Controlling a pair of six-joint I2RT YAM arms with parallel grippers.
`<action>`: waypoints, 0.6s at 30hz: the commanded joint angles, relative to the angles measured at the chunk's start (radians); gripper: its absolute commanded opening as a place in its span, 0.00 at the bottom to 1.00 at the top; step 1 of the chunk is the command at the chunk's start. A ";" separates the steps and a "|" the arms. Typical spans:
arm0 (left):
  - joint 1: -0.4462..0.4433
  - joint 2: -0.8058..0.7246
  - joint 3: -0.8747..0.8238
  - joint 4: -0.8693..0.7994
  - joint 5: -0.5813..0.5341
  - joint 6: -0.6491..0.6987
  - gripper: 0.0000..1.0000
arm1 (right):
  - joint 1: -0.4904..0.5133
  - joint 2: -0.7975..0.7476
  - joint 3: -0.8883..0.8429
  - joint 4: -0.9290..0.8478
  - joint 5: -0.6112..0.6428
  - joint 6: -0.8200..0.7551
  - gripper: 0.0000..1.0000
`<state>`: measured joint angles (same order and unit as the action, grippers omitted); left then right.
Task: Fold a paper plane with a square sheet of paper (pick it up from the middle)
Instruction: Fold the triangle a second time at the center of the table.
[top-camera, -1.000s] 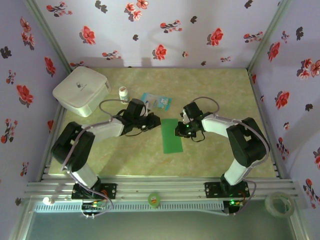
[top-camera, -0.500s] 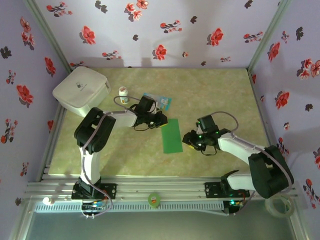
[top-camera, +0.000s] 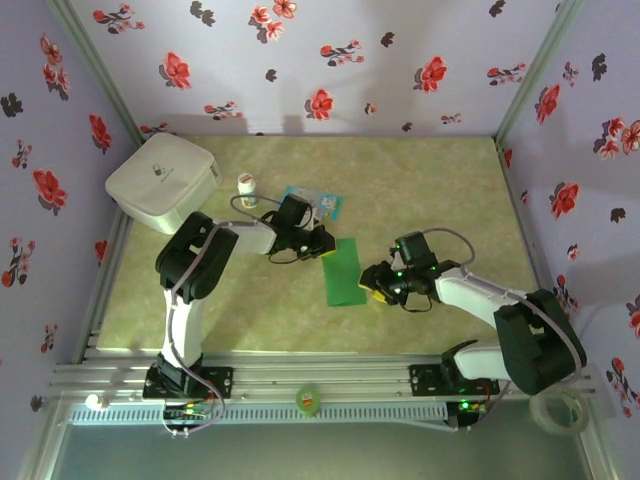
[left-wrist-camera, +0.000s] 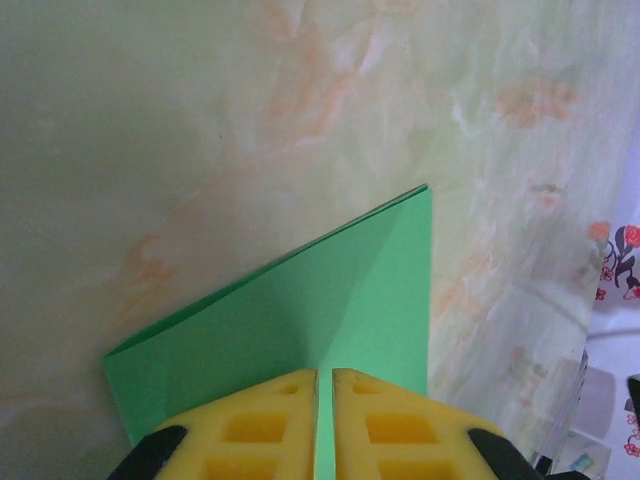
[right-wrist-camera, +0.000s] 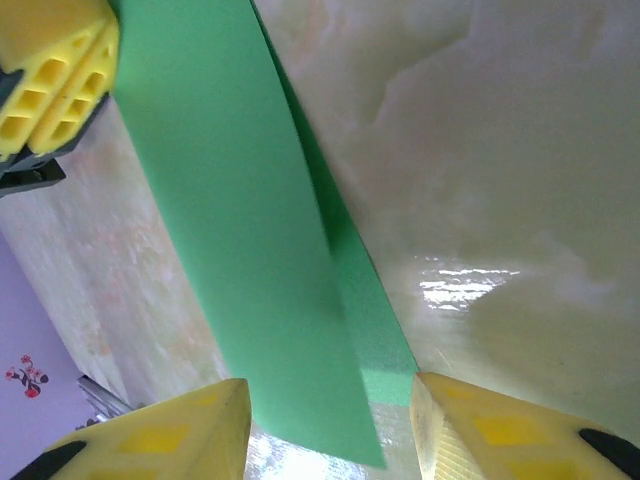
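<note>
At table (top-camera: 450, 180) centre: left gripper (top-camera: 325, 243) at far edge of folded green sheet (top-camera: 345, 272); right gripper (top-camera: 372, 283) spread, straddling near corner.

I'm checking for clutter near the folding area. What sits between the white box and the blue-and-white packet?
A small white bottle stands between the white box and the blue-and-white packet; the top external view shows it.

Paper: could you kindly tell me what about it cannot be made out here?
Left wrist: the left pincer covers the near edge of the paper, so pinching or pressing is unclear.
Right wrist: its far end is cut off by the top edge.
Top: its layers are too small.
</note>
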<state>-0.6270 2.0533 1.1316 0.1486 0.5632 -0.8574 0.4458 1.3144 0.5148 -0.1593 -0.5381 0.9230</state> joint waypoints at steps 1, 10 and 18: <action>0.012 0.021 -0.052 -0.012 -0.012 0.017 0.13 | 0.008 0.015 -0.010 0.005 -0.043 0.020 0.47; 0.017 0.018 -0.038 -0.023 0.000 0.047 0.13 | 0.011 0.076 -0.014 0.142 -0.109 0.080 0.46; 0.018 0.038 0.001 -0.029 0.013 0.060 0.13 | 0.008 0.113 -0.004 0.210 -0.106 0.093 0.46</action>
<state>-0.6178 2.0525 1.1179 0.1799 0.5888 -0.8375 0.4515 1.4139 0.5102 -0.0040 -0.6292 0.9970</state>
